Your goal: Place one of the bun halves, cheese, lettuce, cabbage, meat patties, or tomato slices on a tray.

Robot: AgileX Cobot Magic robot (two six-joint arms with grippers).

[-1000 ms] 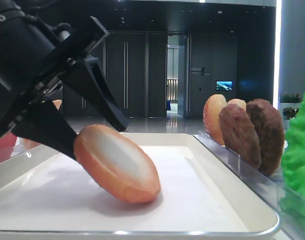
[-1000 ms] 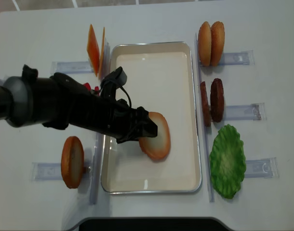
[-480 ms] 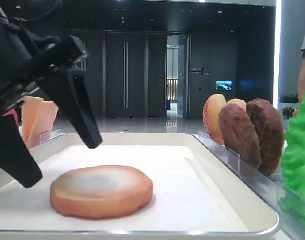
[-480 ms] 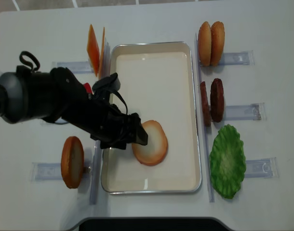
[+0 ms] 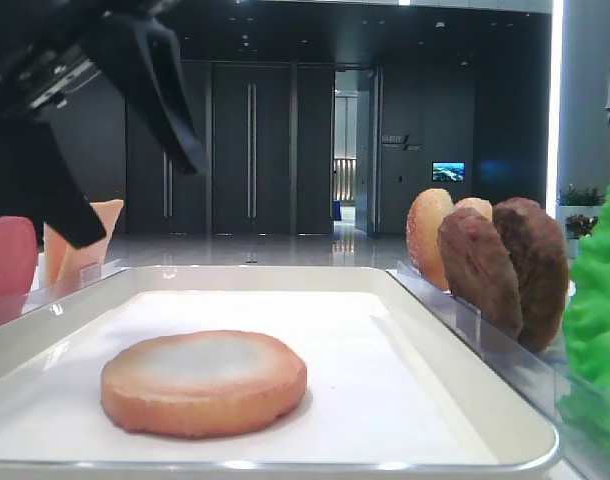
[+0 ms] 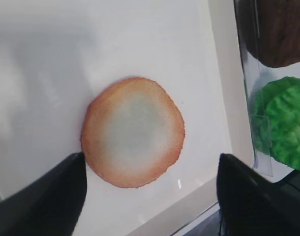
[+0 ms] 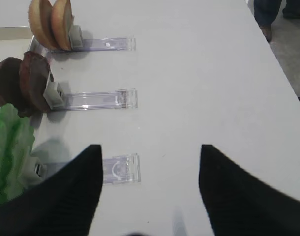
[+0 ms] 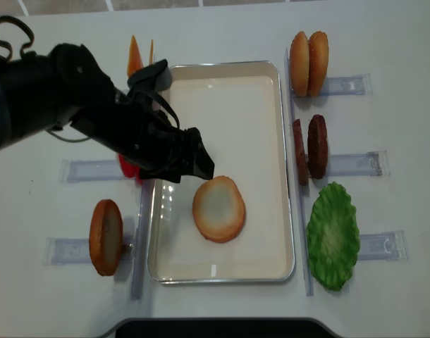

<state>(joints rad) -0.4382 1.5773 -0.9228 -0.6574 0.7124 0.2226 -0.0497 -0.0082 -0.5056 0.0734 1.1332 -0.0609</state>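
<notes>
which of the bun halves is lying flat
The bun half on the tray, pale face up. The pair top right and the one at left stand on edge in holders.

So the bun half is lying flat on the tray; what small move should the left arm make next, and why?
Probably lift the left gripper clear and draw it back off the tray. The bun half lies flat on the liner, pale face up, and the open gripper touches nothing, so the placement looks done.

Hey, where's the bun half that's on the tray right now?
In the overhead view the bun half lies flat, pale face up, in the near middle part of the tray, free of the open left tool above it.
</notes>
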